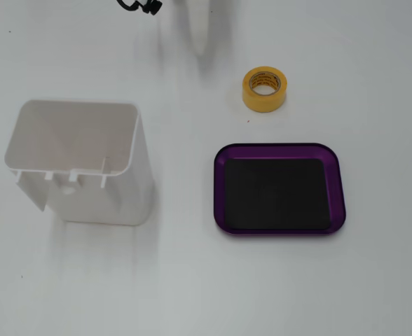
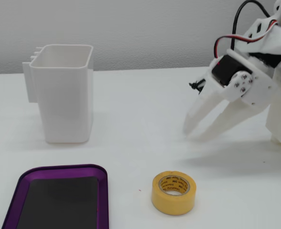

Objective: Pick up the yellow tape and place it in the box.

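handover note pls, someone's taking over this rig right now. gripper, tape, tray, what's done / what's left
Gripper: empty, fingers slightly parted, tips low over the table, apart from the tape.
Yellow tape: on the table, lying flat with its core hole facing up, untouched, just outside the purple tray.
Tray: empty, black floor bare.
White bin: standing to the side, the box the tape goes into.
Done: nothing yet.
Left: reach the tape, grasp, lift, place it in the white bin.
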Robot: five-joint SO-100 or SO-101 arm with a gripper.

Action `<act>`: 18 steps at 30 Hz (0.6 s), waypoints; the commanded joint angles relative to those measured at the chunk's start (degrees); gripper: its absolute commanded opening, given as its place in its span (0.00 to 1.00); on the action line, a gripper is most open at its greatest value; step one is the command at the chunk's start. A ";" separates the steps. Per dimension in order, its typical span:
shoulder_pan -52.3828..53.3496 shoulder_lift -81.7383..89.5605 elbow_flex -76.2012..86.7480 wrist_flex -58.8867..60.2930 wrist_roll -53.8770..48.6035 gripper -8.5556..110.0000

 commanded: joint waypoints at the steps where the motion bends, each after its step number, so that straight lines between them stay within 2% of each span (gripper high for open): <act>1: -1.32 -0.09 -4.39 -0.18 -4.66 0.15; 4: -1.58 -9.58 -5.27 -1.67 -5.89 0.16; 9: -2.55 -31.20 -16.96 -3.34 -5.01 0.16; 13: -9.76 -48.25 -27.42 -1.67 -4.75 0.16; 18: -16.52 -64.34 -37.18 -2.11 0.44 0.16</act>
